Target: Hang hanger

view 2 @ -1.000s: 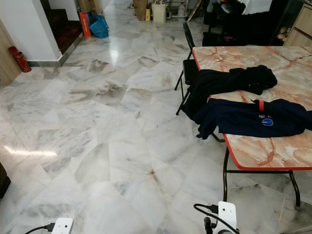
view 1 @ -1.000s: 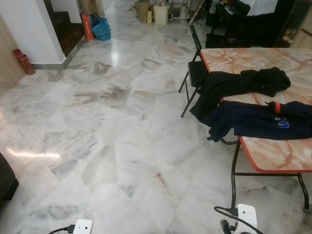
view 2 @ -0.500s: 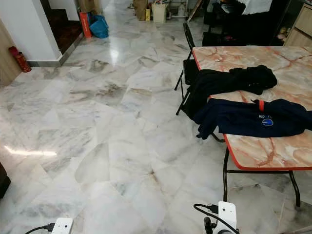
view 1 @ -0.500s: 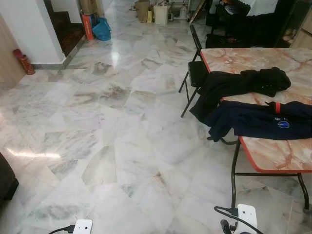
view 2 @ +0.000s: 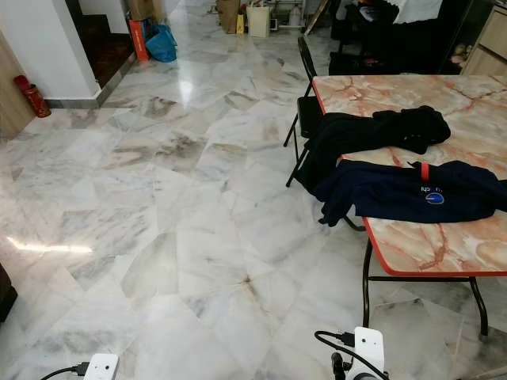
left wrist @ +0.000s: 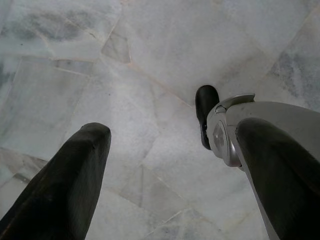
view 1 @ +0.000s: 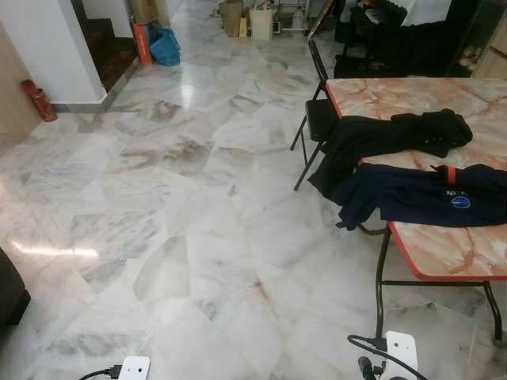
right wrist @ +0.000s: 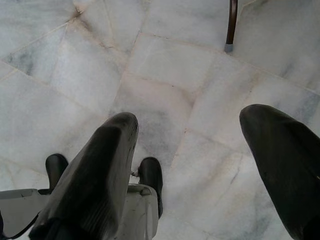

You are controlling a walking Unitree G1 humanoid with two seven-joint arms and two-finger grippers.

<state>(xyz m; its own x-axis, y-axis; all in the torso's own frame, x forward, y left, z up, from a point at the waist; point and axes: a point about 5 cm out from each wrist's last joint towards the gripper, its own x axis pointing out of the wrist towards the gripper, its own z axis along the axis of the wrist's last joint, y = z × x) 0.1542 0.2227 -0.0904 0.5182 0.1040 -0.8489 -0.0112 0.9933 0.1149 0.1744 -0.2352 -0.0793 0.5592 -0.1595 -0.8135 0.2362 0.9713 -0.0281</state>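
Observation:
Two dark garments lie on the marble-topped table at the right. A black jacket hangs partly over the table's left edge. In front of it lies a navy top with a short red piece at its collar; I cannot tell what that piece is. Both arms hang low at my sides over the floor. My left gripper is open above bare marble tiles, and my right gripper is open too, with nothing between its fingers.
A black folding chair stands at the table's far corner. A red fire extinguisher leans by the wall at the left, and a blue bag lies further back. A dark piece of furniture sits at the left edge. A table leg stands near my right gripper.

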